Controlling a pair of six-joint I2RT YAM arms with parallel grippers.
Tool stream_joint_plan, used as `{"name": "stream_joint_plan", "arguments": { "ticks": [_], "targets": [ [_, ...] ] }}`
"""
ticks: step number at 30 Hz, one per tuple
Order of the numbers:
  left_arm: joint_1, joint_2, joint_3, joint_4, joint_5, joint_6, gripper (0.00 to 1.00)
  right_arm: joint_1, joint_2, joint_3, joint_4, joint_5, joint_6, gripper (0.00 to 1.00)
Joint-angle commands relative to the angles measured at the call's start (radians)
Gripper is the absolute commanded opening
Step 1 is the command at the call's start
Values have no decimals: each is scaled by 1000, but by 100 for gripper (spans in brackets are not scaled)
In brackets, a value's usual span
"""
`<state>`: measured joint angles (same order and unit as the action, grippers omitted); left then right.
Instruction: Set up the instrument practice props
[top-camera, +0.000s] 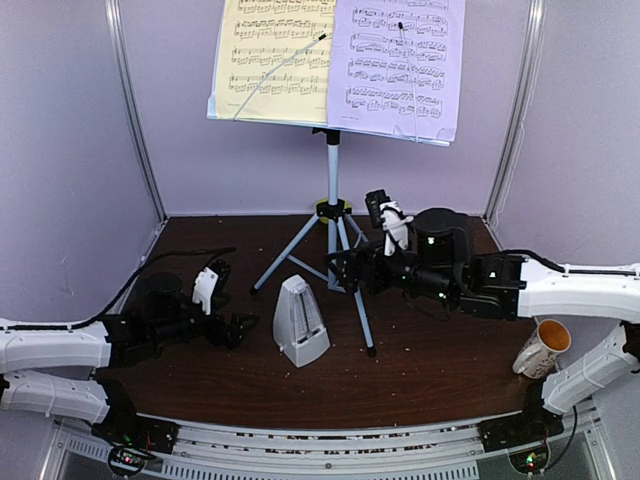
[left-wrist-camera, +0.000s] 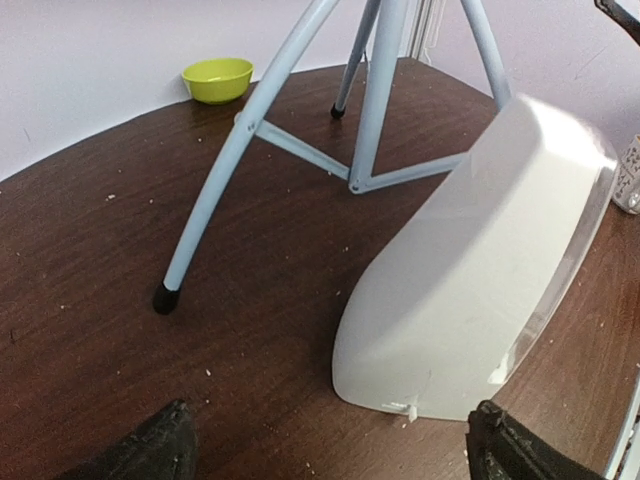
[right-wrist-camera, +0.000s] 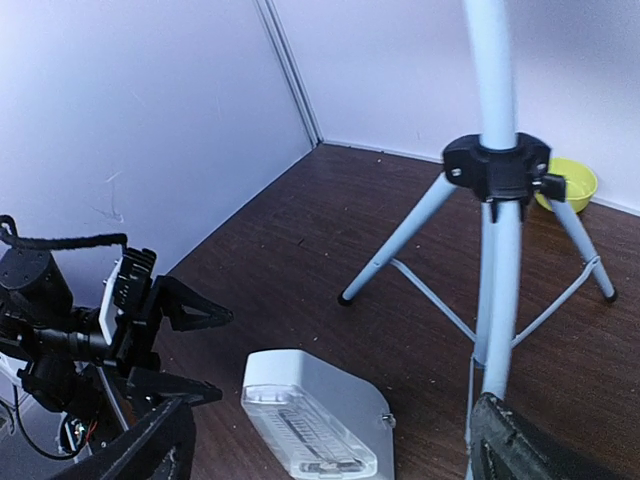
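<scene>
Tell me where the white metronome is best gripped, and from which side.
I'd grip the metronome low across its flat, tapering side faces, coming in level from the left arm's side, where the open left pincer faces it. It stands upright; higher up it narrows.

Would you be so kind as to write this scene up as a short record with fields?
stand: upright on the table, tripod spread
yellow sheet: on the stand, left side
lilac sheet: on the stand, right side
metronome: upright, beside the stand's front leg
bowl: behind the stand, by the wall
mug: upright, far right
left jaws: open, empty, facing the metronome
right jaws: open, empty, near the stand's pole
</scene>
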<state>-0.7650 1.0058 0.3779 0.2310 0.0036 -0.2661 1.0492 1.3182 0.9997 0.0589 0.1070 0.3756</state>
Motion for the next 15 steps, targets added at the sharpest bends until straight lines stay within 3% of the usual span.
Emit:
{"name": "stream_joint_plan", "arguments": {
  "ticks": [1,6,11,15],
  "targets": [
    [0,5,-131,227,37,29,96,66,114,101,-55,78,41,97],
    [0,81,-142,229,19,123,94,104,236,204,-112,105,24,100],
    [-3,228,-176,447,57,170,94,110,326,281,-161,103,11,99],
    [-14,385,-135,508,117,262,98,109,366,306,-174,104,5,98]
  ]
}}
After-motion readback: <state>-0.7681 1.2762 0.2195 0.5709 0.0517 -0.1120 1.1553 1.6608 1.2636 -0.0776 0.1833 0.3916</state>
